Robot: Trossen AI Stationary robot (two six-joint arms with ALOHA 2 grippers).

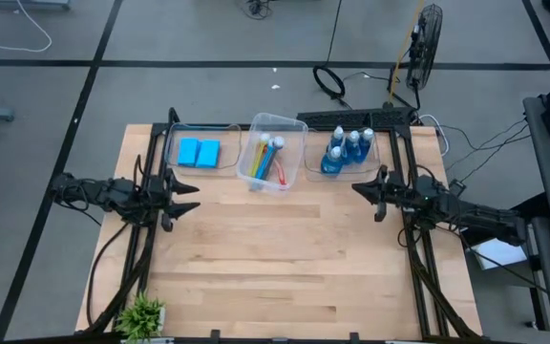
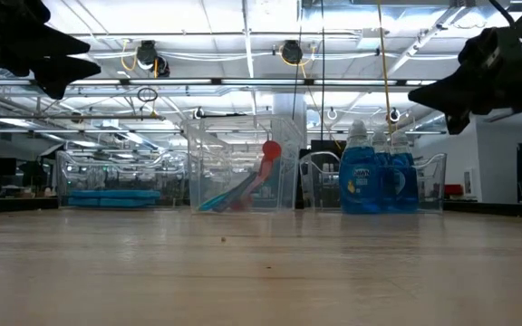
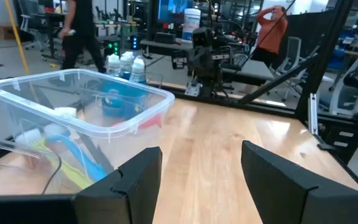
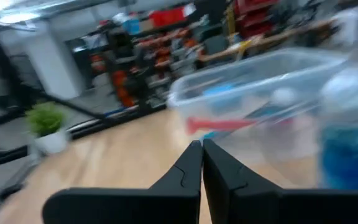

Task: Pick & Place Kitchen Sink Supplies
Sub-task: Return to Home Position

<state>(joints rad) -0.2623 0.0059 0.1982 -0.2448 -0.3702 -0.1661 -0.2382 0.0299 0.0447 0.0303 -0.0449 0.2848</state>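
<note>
The tabletop (image 1: 285, 258) shows no loose supply, so the sorting looks finished, and only parking the arms seems left. Three clear bins line its far edge. The right bin (image 1: 310, 153) holds the blue dish-soap bottles (image 1: 349, 148) upright, the left bin (image 1: 229, 153) the flat blue sponges (image 1: 199, 152), and the middle bin (image 1: 292, 124) the dish brushes (image 1: 268, 161). The left hand (image 1: 187, 187) hovers by the left edge, fingers apart. The right hand (image 1: 359, 188) hovers by the right edge, fingers together. Both are empty. The brushes run near-to-far, heads raised toward the far wall.
</note>
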